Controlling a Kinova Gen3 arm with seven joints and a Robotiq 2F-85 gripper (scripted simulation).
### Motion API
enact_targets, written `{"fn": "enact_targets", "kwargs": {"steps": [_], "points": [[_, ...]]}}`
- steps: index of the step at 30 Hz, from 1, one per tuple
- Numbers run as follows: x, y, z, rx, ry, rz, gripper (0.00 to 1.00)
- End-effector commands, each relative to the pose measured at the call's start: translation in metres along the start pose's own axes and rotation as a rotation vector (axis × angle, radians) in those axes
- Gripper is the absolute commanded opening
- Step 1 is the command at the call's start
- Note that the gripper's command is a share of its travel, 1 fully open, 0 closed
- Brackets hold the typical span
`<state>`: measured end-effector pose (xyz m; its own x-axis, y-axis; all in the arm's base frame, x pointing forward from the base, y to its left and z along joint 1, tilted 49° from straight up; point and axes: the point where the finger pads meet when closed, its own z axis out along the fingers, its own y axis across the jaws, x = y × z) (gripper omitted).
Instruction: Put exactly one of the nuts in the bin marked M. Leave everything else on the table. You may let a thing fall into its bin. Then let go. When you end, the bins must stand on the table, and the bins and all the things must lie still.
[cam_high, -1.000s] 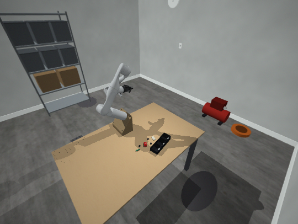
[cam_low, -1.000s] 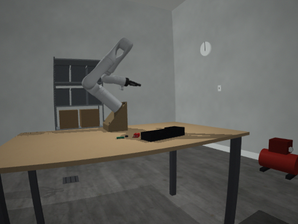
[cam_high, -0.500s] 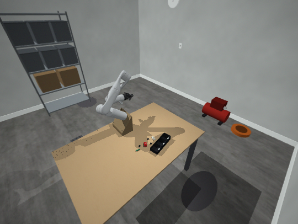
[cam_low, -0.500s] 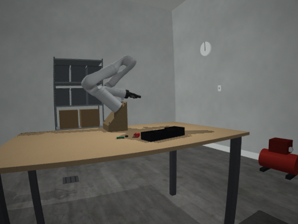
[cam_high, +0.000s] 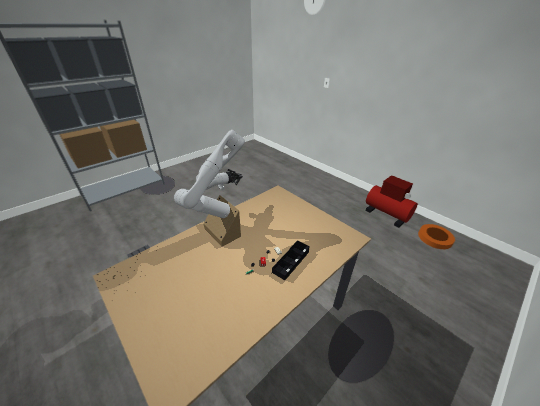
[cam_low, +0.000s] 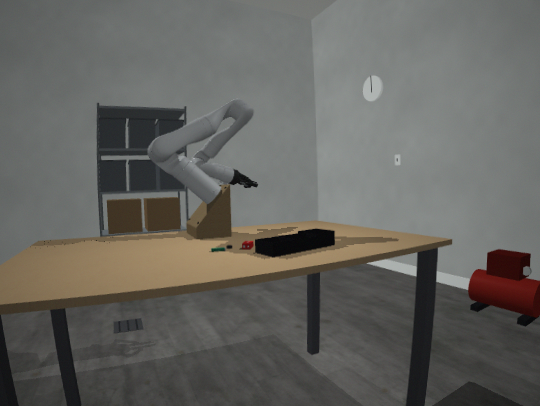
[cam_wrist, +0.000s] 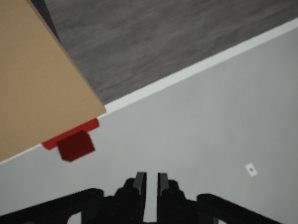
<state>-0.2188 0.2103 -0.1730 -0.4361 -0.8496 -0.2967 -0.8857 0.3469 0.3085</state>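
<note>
A black row of bins (cam_high: 290, 259) stands on the tan table; it also shows in the exterior view (cam_low: 295, 242). I cannot read the bin marks. Small parts lie just left of it: a red piece (cam_high: 263, 260), a green piece (cam_high: 248, 272), a white piece (cam_high: 277, 249) and small dark pieces (cam_high: 268, 251) that may be nuts. My gripper (cam_high: 234, 176) (cam_low: 250, 183) hangs high above the table near the arm's base, far from the parts, pointing sideways. In the wrist view the fingers stand almost together with nothing between them.
The arm stands on a brown pedestal (cam_high: 223, 226) at the table's back edge. A red compressor (cam_high: 392, 199) and an orange ring (cam_high: 436, 236) lie on the floor at the right. A metal shelf (cam_high: 80, 105) stands at the back wall.
</note>
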Motion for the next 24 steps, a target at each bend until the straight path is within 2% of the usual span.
{"fn": "enact_targets", "kwargs": {"steps": [1, 2, 3, 7, 9, 12, 13, 15, 16, 19, 20, 24], "points": [[-0.014, 0.002, 0.014, -0.003, 0.020, 0.076, 0.09], [-0.014, 0.002, 0.014, -0.003, 0.020, 0.076, 0.09], [-0.015, 0.005, 0.022, -0.010, 0.047, 0.117, 0.09], [-0.016, 0.005, 0.023, -0.010, 0.049, 0.120, 0.09], [-0.022, 0.008, 0.038, -0.023, 0.104, 0.198, 0.09], [-0.023, 0.008, 0.038, -0.023, 0.104, 0.198, 0.09], [-0.028, 0.009, 0.045, -0.028, 0.132, 0.232, 0.09], [-0.028, 0.009, 0.045, -0.028, 0.132, 0.232, 0.09], [-0.034, 0.008, 0.051, -0.030, 0.158, 0.263, 0.09], [-0.033, 0.007, 0.051, -0.026, 0.159, 0.264, 0.09], [-0.040, 0.006, 0.056, -0.029, 0.185, 0.292, 0.09], [-0.040, 0.005, 0.057, -0.027, 0.185, 0.292, 0.09]]}}
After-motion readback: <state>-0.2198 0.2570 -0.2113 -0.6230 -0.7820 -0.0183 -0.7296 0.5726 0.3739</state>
